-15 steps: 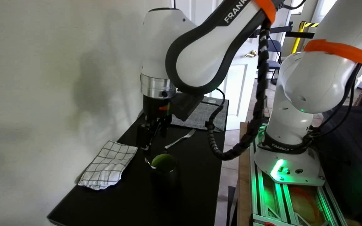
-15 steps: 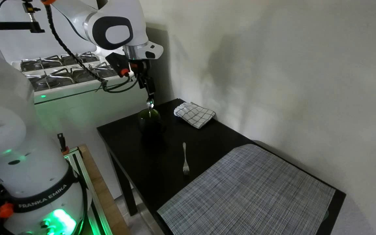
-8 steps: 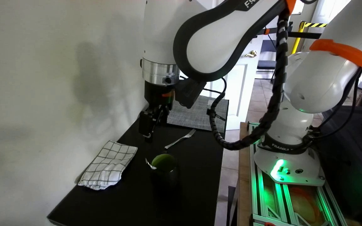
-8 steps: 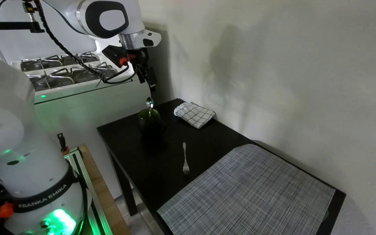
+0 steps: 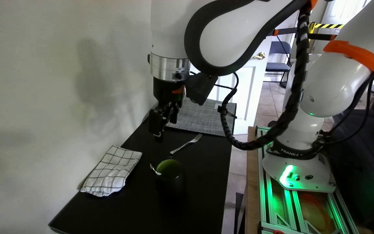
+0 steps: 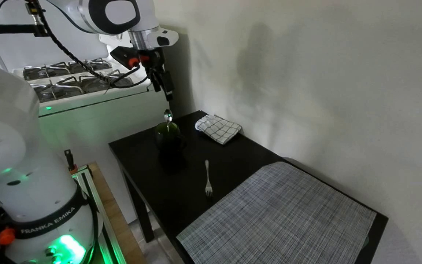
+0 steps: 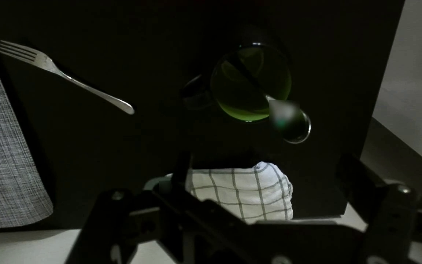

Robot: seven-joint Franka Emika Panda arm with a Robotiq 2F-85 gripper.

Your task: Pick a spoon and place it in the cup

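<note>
- One black counter (image 6: 181, 176) beside one pale wall (image 6: 324, 91).
- On it: one grey placemat (image 6: 288, 216), one checkered cloth (image 6: 218, 129), one fork (image 6: 208, 179).
- One dark green cup (image 6: 167, 136), upright, near the cloth.
- One spoon (image 6: 168, 116), tilted in the cup, bowl above the rim.
- One claw (image 7: 265, 164), fingers spread wide, raised above the counter, apart from the spoon.

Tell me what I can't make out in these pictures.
Spoon handle: mostly hidden by the cup, both exterior views.
Spoon bowl: partly under a blurred patch, wrist view.
Checkered cloth: partly covered by the end effector, wrist view.
Placemat: cut off by the left edge, wrist view.
</note>
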